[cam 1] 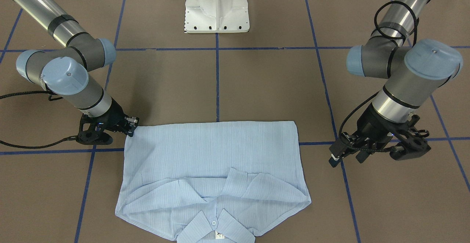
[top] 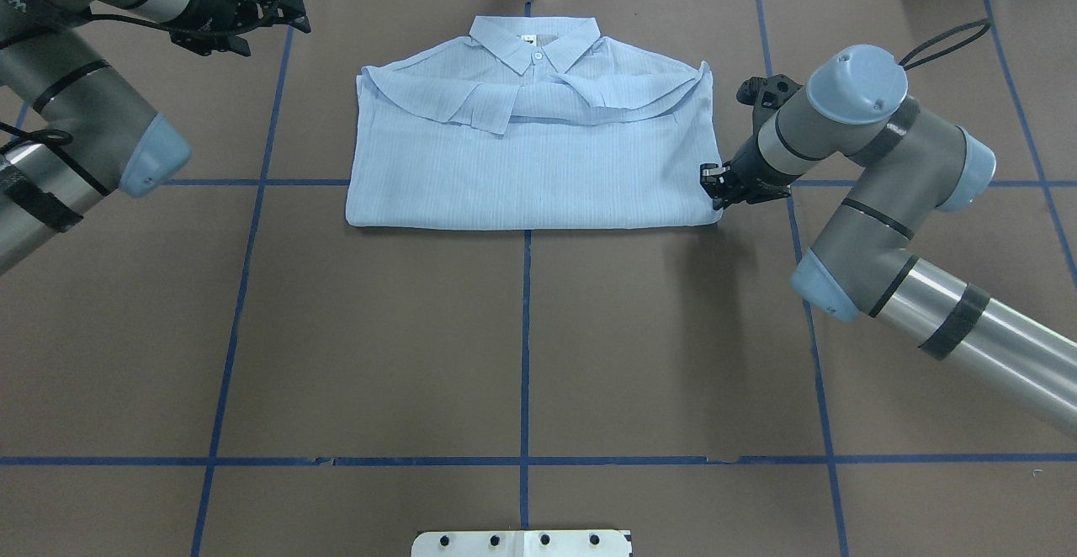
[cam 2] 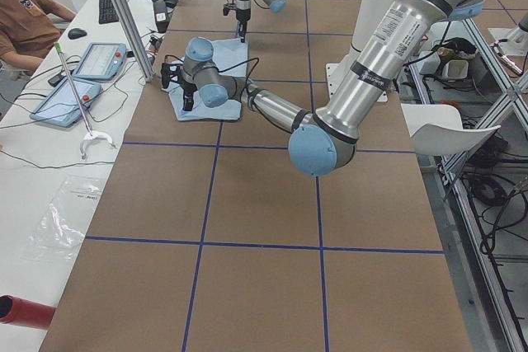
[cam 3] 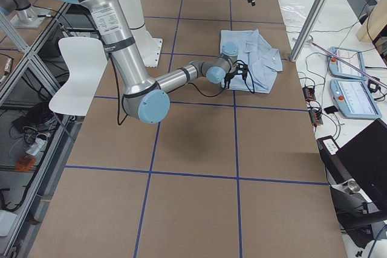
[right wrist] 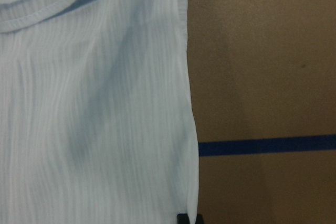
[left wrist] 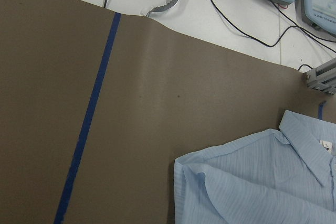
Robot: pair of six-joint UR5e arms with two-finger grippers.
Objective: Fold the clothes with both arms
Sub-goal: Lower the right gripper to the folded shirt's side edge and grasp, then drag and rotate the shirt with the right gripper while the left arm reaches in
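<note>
The shirt (top: 522, 170) lies flat on the tabletop (top: 522, 355) as a wide rectangle. Its collar (top: 534, 39) is on the side away from the robot, and both sleeves (top: 505, 103) are folded in across the chest.

The right hand (top: 713, 188) is down at the shirt's right edge, close to the corner nearest the robot, with its tip touching the cloth. In the wrist view only a sliver of a finger shows at that hem, so I cannot tell whether it is clamped on the fabric or just resting against it. The left hand (top: 290, 14) hangs well apart from the shirt, off its far left corner, with its fingers spread and nothing between them.

The cloth looks thin, light and limp. It will likely sag from any single pinch, and a layer could slide off the one beneath. The stacked sleeves may shift if the body is dragged. The best places to take hold are the two near corners, pinching through all the layers at the hem, one hand on each, so the fold lifts evenly. The collar is stiffer and is better left lying.

No bin, basket or other container shows on the tabletop.
</note>
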